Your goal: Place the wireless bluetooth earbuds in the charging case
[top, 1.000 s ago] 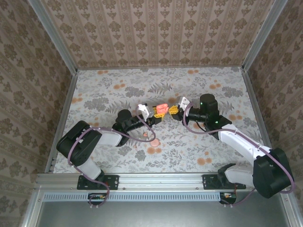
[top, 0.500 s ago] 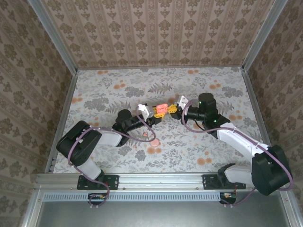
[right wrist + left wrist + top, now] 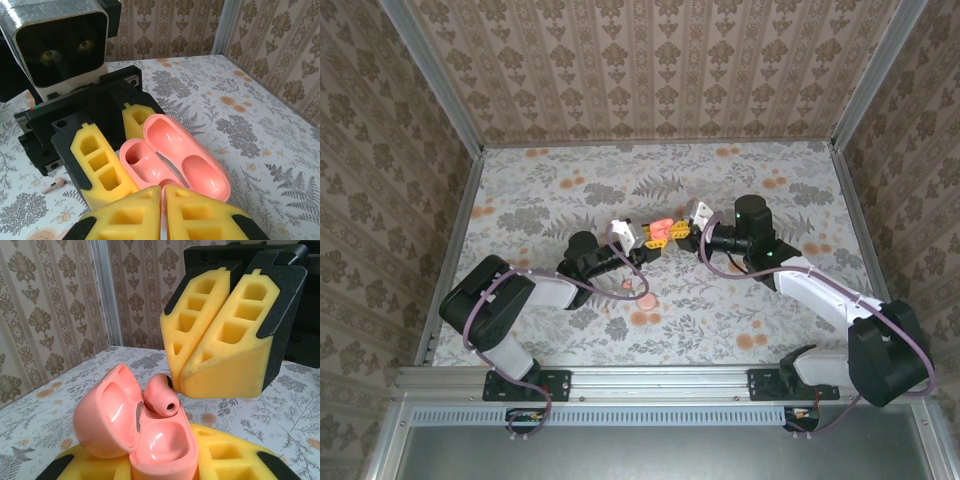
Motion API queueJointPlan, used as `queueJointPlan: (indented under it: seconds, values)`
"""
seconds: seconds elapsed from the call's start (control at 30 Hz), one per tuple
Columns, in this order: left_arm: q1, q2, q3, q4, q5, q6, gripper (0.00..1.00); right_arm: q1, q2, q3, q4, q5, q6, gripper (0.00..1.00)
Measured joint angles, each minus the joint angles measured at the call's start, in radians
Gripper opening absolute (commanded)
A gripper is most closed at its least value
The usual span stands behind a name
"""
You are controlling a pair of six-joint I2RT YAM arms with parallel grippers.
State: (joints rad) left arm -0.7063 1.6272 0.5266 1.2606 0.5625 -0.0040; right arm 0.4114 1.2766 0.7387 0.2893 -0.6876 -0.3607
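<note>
Floral table (image 3: 570, 180): left pincer (image 3: 645, 244) grips charging case (image 3: 150, 440), right pincer (image 3: 163, 200) pinches earbud (image 3: 160, 399) over it; spare earbud (image 3: 54, 185) nearby.

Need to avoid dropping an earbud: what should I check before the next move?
1. The lid of the case is open: ok.
2. The left hand clamps the case: ok.
3. The right hand is shut on an earbud at a well: ok.
4. That earbud is fully seated: not ok, it stands out of the well.
5. The other well is empty: ok.
6. The second earbud is located, lying on the table: ok.
</note>
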Motion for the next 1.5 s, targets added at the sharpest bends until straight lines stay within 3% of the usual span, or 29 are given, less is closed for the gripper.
queueJointPlan:
  seconds: [0.4, 0.73, 1.17, 1.5]
  values:
    - [0.0, -0.006, 0.0, 0.001, -0.009, 0.0, 0.18, 0.006, 0.003, 0.015, 0.001, -0.023, 0.006, 0.2]
    - [0.0, -0.007, 0.0, 0.001, 0.003, 0.0, 0.18, -0.026, -0.115, -0.015, 0.026, -0.014, 0.026, 0.25]
    - [0.0, -0.018, 0.0, 0.004, 0.008, 0.0, 0.18, -0.035, -0.095, -0.016, -0.027, 0.008, 0.025, 0.35]
    - [0.006, -0.019, -0.016, 0.003, -0.082, -0.049, 0.17, -0.023, -0.09, 0.003, -0.144, 0.015, 0.052, 0.36]
